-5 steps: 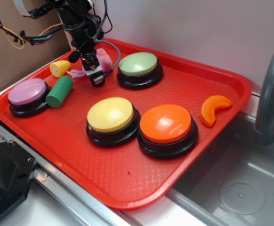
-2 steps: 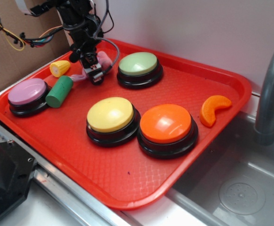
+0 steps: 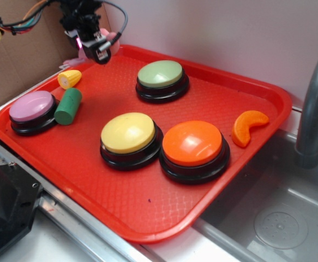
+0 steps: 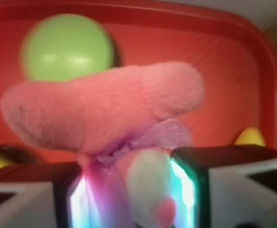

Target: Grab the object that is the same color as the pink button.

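My gripper (image 3: 93,48) is shut on the pink plush toy (image 3: 111,36) and holds it in the air above the back left corner of the red tray (image 3: 164,218). In the wrist view the toy (image 4: 105,104) fills the middle, squeezed between my two jaws, with my gripper (image 4: 134,190) closed around its pale face. The pink button (image 3: 32,107) with its lilac top and black base sits at the tray's left edge, below and in front of my gripper.
A yellow corn toy (image 3: 69,78) and a green cylinder (image 3: 68,106) lie near the pink button. Green (image 3: 161,75), yellow (image 3: 128,133) and orange (image 3: 192,144) buttons and an orange slice (image 3: 247,125) stand on the tray. A sink and faucet (image 3: 315,103) are at right.
My gripper has risen from the tray and moved back and to the left, carrying the pink plush toy up with it.
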Controlling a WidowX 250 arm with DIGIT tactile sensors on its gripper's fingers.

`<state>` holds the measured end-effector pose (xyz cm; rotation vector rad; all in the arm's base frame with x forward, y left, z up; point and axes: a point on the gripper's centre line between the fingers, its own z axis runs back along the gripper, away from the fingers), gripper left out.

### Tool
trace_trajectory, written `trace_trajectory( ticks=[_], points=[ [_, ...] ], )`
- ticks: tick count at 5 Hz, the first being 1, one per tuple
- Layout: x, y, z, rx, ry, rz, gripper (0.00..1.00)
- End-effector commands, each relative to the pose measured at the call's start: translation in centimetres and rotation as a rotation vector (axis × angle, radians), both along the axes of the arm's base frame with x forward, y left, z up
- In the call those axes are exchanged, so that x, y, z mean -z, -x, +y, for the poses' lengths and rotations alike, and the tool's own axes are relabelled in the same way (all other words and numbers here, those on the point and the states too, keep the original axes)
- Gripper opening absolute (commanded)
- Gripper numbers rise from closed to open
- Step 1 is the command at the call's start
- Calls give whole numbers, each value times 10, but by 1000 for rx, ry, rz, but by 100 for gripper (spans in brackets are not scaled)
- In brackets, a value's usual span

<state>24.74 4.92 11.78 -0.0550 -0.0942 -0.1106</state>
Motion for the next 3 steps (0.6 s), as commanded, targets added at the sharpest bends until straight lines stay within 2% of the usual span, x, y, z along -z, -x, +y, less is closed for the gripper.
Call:
trace_trajectory(
  ticks=[1, 2, 3],
  points=[
    [-72, 28, -35, -81, 14, 12, 0],
    [-71, 43, -39, -75, 101, 31, 0],
    [-65, 42, -36, -89, 97, 44, 0]
  ],
)
